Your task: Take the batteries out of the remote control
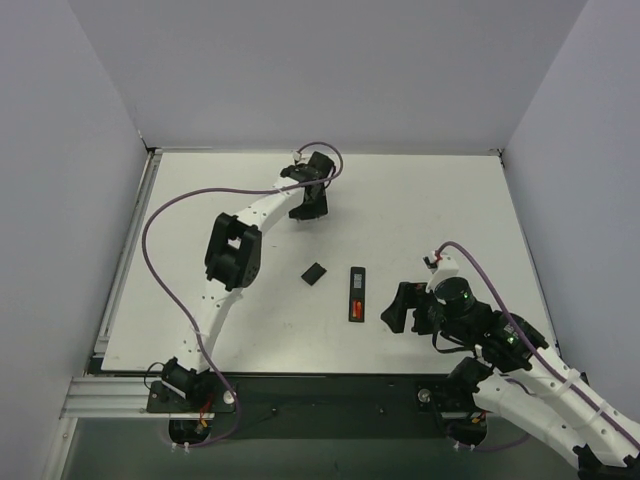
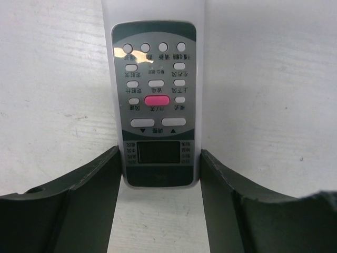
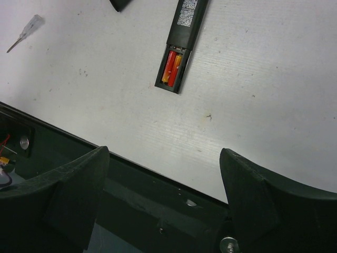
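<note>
Cover (image 1: 315,273) off, both batteries (image 3: 171,68) seated in the remote control (image 1: 357,285); right end effector (image 3: 163,155) spread empty near it, left end effector (image 2: 159,153) straddling a white remote (image 2: 155,79), grip indeterminate.

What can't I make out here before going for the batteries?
- Top view: white remote hidden under left gripper; batteries only a red speck.
- Left wrist view: white remote's far end cut by top edge; grip on it unclear.
- Right wrist view: black remote far end and most of the cover cut by top edge.
</note>
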Tool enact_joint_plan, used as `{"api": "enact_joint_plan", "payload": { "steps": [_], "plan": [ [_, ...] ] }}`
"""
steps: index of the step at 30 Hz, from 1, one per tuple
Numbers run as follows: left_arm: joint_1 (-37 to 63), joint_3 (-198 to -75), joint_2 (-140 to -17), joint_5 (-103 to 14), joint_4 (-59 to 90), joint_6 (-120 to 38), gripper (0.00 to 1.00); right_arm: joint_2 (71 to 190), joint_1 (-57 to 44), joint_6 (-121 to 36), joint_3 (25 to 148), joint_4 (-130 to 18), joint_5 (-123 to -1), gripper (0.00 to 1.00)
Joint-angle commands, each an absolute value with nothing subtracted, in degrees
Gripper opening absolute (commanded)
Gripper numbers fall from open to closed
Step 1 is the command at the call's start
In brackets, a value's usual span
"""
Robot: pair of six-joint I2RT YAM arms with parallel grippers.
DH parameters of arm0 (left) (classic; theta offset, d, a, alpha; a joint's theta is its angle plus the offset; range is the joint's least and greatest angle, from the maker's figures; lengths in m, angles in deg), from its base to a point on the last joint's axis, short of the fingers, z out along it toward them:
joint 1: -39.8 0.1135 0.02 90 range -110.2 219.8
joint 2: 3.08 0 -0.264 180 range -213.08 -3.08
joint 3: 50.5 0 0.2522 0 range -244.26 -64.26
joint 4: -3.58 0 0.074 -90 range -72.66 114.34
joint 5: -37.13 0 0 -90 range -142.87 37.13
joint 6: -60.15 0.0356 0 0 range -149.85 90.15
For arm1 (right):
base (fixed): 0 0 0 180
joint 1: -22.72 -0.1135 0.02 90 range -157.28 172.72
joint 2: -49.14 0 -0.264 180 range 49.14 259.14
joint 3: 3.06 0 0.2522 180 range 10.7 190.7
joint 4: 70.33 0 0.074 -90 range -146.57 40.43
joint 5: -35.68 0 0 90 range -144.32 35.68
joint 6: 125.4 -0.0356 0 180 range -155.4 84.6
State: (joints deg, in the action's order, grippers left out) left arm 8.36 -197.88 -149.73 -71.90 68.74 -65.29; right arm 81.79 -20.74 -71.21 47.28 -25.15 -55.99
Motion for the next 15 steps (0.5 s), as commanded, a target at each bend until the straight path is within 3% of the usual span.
{"api": "enact_joint_plan", "payload": {
  "steps": [1,11,15],
  "plan": [
    [9.65,-188.55,-144.69,-64.05,66.75,-64.83,0.29,81.31,-20.34,-72.84,47.71,-24.05,-54.49,0.81],
    [12.46,-169.13,-129.93,-50.35,56.29,-63.25,0.1,80.16,-20.35,-74.86,44.46,-34.32,-55.72,0.81],
    [14.3,-162.44,-124.65,-42.78,52.59,-62.37,0.08,82.63,-20.34,-69.69,37.61,-49.04,-60.71,0.8]
  ]
}}
